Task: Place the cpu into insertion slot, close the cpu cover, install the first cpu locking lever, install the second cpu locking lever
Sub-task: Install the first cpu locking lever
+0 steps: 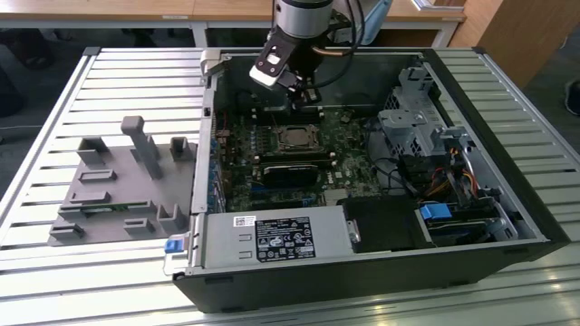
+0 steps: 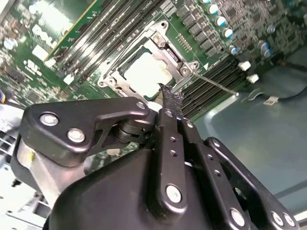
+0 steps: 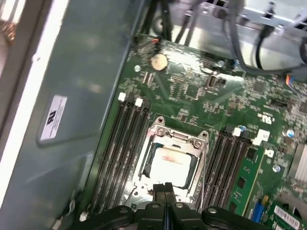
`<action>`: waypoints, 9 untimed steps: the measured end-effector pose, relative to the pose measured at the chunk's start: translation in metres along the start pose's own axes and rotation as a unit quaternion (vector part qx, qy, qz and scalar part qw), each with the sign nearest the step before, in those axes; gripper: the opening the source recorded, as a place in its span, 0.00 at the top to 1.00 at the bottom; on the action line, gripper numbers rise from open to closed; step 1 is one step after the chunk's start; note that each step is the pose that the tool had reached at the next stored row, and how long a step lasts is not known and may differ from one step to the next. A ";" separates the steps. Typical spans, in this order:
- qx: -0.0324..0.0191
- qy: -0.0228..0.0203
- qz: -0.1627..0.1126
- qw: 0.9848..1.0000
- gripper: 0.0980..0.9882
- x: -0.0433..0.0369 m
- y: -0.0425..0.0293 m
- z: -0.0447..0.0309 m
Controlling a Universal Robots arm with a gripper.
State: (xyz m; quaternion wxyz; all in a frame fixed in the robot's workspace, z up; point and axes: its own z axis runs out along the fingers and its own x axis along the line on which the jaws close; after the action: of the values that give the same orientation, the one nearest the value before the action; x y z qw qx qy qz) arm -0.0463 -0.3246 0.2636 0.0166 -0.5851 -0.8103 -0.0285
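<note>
Reaching down from above into the open computer case (image 1: 363, 288), the arm stands nearly vertical, its wrist canted a little toward the exterior view's left. The gripper (image 1: 303, 95) hangs low over the green circuit board (image 3: 192, 96), between the case's far wall and the insertion slot (image 1: 294, 138). In both wrist views its two black fingers are pressed flat together with only a thin seam between them and nothing pinched there (image 2: 169, 98) (image 3: 164, 188). I can't tell whether the tips touch the metal below.

The cpu (image 2: 146, 74) (image 3: 171, 165) sits in the slot, its pale silvery top showing through the square window of the cpu cover (image 3: 175, 139), which lies flat over it. A thin wire lever (image 2: 216, 84) runs out from one corner of the cover across the neighbouring memory slots; whether it is hooked down I cannot say.

Room is tight. Long dark memory slots (image 3: 127, 143) line the socket on two sides, the grey steel wall of the case rises just beyond them, and cables and a drive cage crowd the exterior view's right. The boxy silver power supply (image 1: 272, 238) fills the near corner.

The cover is dull stamped metal with screw heads at its corners, the board glossy green and densely studded, with a round coin battery (image 3: 159, 60) further off. The case stands on a slatted aluminium table (image 1: 54, 272), beside a grey moulded fixture (image 1: 118, 183) of pegs and pockets on the exterior view's left.
</note>
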 end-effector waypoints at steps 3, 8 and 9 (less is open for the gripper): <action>0.002 0.001 -0.027 1.000 0.99 0.0000 0.0000 0.0000; 0.004 0.002 -0.070 0.998 0.99 0.0000 0.0000 0.0001; 0.005 0.002 -0.077 0.997 0.99 0.0000 0.0000 0.0001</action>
State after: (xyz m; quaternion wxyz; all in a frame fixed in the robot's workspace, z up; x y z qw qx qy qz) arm -0.0462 -0.3246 0.2635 0.0188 -0.5207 -0.8531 -0.0272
